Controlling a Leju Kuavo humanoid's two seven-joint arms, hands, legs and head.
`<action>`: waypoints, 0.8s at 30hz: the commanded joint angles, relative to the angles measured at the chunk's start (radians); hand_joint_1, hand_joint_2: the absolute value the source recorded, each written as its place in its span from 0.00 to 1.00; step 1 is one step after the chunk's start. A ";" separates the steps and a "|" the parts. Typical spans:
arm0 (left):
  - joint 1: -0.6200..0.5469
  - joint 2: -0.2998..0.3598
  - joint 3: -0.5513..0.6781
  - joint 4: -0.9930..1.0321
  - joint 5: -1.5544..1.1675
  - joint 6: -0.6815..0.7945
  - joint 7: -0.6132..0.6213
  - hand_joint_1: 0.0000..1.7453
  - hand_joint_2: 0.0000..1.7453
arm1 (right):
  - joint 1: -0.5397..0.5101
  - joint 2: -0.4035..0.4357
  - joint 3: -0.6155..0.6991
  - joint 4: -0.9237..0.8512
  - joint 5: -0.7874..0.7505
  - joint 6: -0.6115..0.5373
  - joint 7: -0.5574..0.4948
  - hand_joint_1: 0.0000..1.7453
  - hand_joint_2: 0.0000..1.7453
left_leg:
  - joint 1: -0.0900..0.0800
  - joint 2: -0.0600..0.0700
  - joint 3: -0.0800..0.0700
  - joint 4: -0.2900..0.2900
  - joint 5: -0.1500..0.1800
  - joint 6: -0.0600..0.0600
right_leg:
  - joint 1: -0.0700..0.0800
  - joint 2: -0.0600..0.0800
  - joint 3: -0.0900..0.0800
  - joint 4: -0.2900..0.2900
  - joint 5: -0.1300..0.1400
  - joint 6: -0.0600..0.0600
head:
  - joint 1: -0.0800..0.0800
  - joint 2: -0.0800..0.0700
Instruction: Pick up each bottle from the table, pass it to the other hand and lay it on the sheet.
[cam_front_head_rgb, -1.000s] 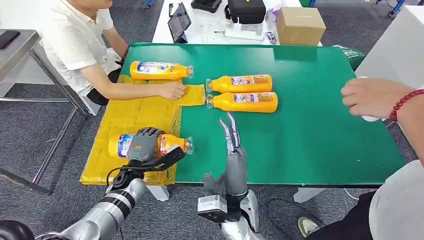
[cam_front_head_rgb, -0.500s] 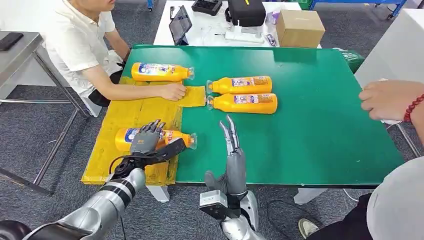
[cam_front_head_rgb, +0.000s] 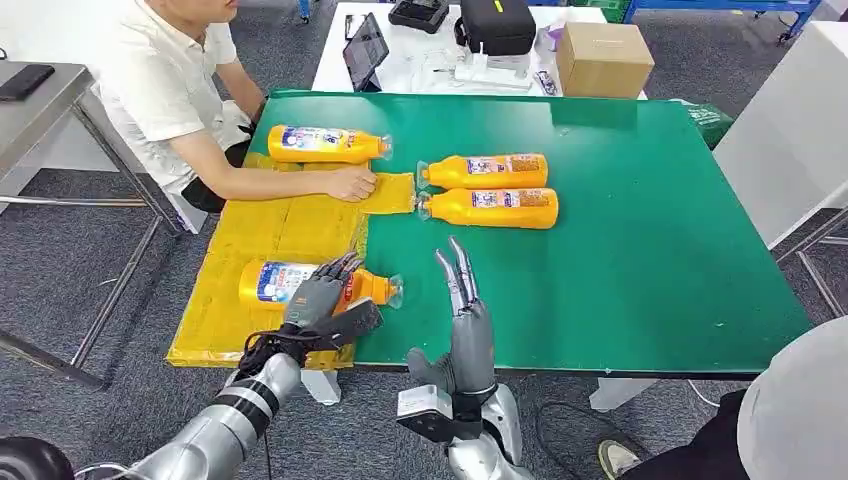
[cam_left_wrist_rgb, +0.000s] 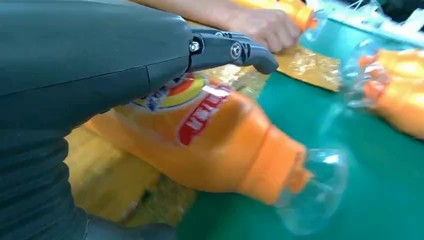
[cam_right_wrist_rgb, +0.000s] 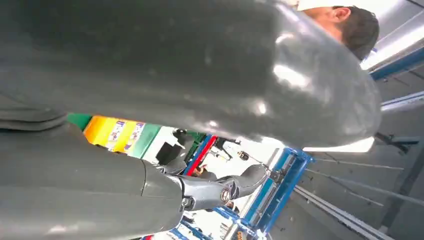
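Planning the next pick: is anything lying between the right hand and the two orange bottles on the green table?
Nothing visible does. Bare green table lies between the open right hand and the nearer orange plastic bottle; the second orange bottle lies just behind it.

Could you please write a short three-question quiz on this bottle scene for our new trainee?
1. How many orange bottles lie off the yellow sheet, wholly on the green table?
2. True or false: the right robot hand holds a bottle.
3. Which way does the near bottle under the left robot hand point its clear cap: A) toward the right robot hand, B) toward the seated person?

Key: 1) two; 2) false; 3) A.
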 joint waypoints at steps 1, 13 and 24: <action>0.193 0.011 -0.121 -0.378 0.014 0.066 0.020 0.00 1.00 | 0.008 -0.030 -0.033 0.031 0.014 0.002 0.000 0.00 0.00 | 0.000 0.002 -0.002 -0.001 0.000 0.002 | 0.001 0.001 -0.002 -0.001 0.001 -0.002 | 0.000 0.000; 0.317 0.050 -0.242 -0.635 0.194 0.196 -0.027 0.00 1.00 | -0.020 -0.002 -0.326 0.235 0.354 0.002 0.000 0.00 1.00 | 0.000 0.003 -0.013 -0.002 0.001 0.001 | 0.001 0.001 -0.013 -0.002 0.001 -0.002 | 0.000 0.000; 0.420 0.006 -0.198 -0.689 0.680 0.059 -0.071 0.00 1.00 | -0.141 -0.126 -0.529 0.432 0.803 0.002 0.363 0.00 1.00 | 0.000 0.003 -0.014 -0.001 0.001 0.001 | 0.000 0.001 -0.014 -0.002 0.001 -0.001 | 0.000 0.000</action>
